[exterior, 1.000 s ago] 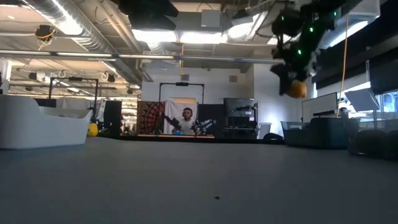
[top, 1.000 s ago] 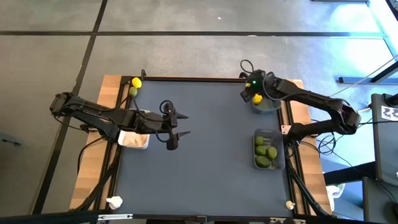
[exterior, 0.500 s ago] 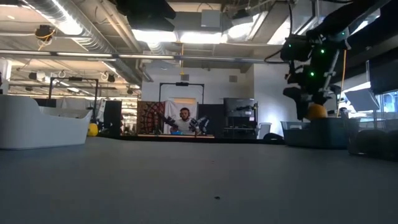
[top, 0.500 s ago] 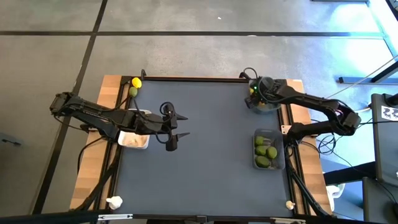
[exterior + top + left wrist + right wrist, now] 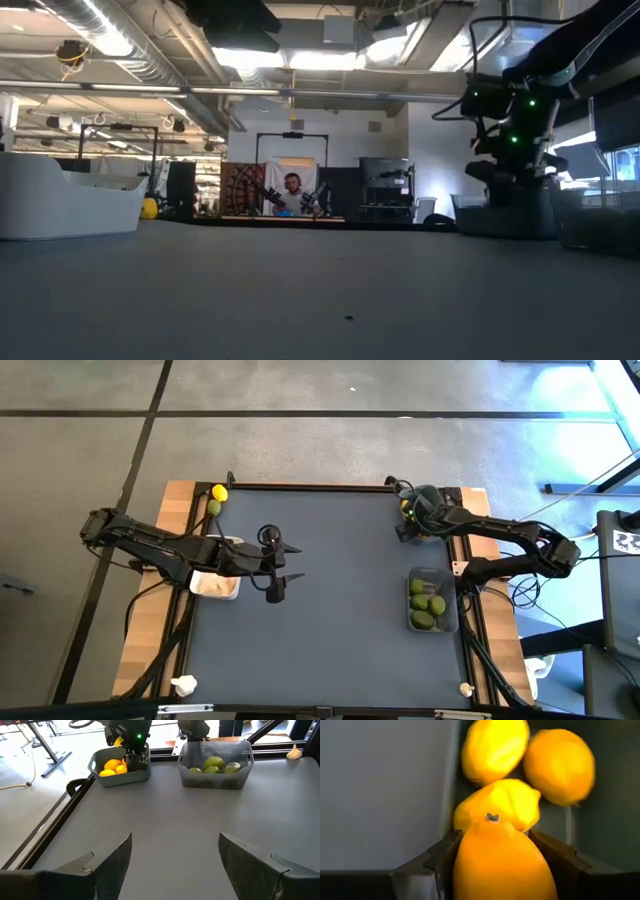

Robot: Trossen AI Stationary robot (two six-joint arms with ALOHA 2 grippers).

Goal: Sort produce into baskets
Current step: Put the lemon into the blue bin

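My right gripper point(image 5: 412, 520) is down inside the blue-grey basket point(image 5: 120, 770) at the table's far right and is shut on a lemon point(image 5: 502, 865). Three more lemons point(image 5: 555, 765) lie in the basket just beyond it. The dark grey basket point(image 5: 432, 602) holds several limes point(image 5: 215, 762). The white basket point(image 5: 215, 582) at the left holds garlic. My left gripper point(image 5: 285, 565) is open and empty over the table's middle left; its two fingers frame the bare mat in the left wrist view point(image 5: 175, 855). My right gripper pinches the lemon by its two sides point(image 5: 462, 855) between its two fingers. The lemon's stem end point(image 5: 492, 816) points away from the wrist, toward the lemons in the basket. The fingers point down into the basket from above. Whether the held lemon touches the ones below cannot be told.
A loose lemon point(image 5: 219, 492) and lime point(image 5: 213, 507) lie on the mat at the far left corner. Garlic bulbs lie at the near left corner point(image 5: 184, 684) and near right corner point(image 5: 467, 688). The dark mat point(image 5: 340, 590) between the arms is bare.
My right gripper, still shut on the lemon, has gone down from above the blue-grey basket into it. The lemon has dropped behind the basket's wall in the low view.
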